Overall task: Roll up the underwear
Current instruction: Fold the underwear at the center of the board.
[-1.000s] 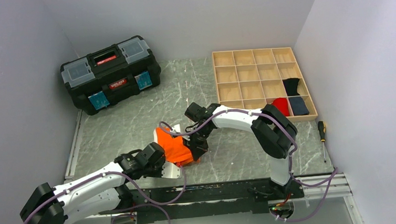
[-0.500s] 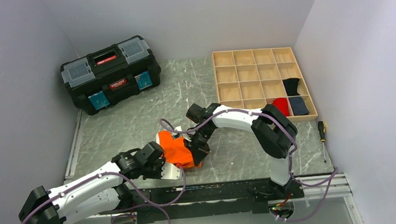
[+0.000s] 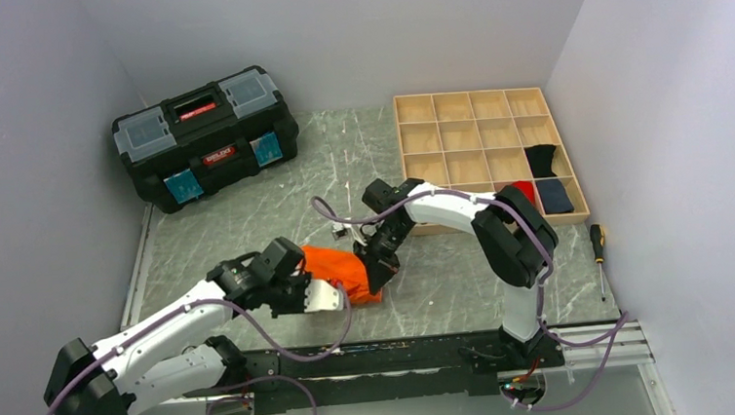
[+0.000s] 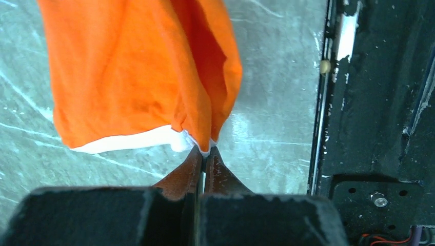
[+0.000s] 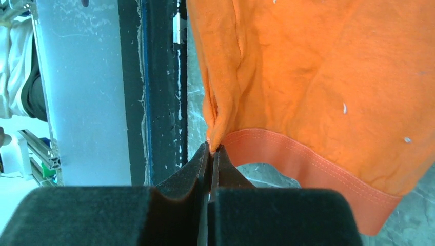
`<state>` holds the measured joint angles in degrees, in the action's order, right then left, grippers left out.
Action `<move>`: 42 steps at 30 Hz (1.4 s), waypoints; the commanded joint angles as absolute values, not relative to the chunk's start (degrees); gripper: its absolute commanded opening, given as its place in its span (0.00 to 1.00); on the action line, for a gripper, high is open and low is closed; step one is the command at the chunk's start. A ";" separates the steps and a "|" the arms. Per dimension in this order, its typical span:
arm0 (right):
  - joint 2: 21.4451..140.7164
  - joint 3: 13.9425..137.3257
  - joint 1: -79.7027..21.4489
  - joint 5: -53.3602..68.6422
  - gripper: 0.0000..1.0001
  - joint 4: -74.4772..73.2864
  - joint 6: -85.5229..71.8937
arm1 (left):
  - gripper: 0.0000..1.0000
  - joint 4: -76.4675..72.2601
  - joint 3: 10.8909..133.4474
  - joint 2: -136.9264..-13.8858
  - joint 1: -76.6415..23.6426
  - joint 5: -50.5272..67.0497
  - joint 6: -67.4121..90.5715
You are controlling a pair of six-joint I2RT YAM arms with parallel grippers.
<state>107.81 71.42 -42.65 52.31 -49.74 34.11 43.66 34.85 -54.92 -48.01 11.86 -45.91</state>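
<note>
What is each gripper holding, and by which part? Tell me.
Both hold the bright orange fabric underwear. The left gripper pinches a fold at its white-trimmed edge; the right gripper pinches a fold beside its orange hem band.

A black toolbox [image 3: 205, 136] with grey lid panels sits at the far left of the marbled table [image 3: 247, 216]; a wooden tray [image 3: 400, 156] of square cells lies far right; its near right cells hold a black cloth [image 3: 540, 160], a navy cloth [image 3: 555, 195] and a red cloth [image 3: 525, 191]; a screwdriver [image 3: 598, 250] lies just beside the tray's near right corner.
</note>
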 commanded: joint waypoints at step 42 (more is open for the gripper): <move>125.54 90.21 -31.11 53.65 0.10 -63.22 40.87 | 0.00 49.74 66.34 -99.94 -21.09 32.28 -49.78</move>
<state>124.90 87.50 -31.55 52.97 -61.87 39.40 50.02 64.36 -99.09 -21.43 31.66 -49.84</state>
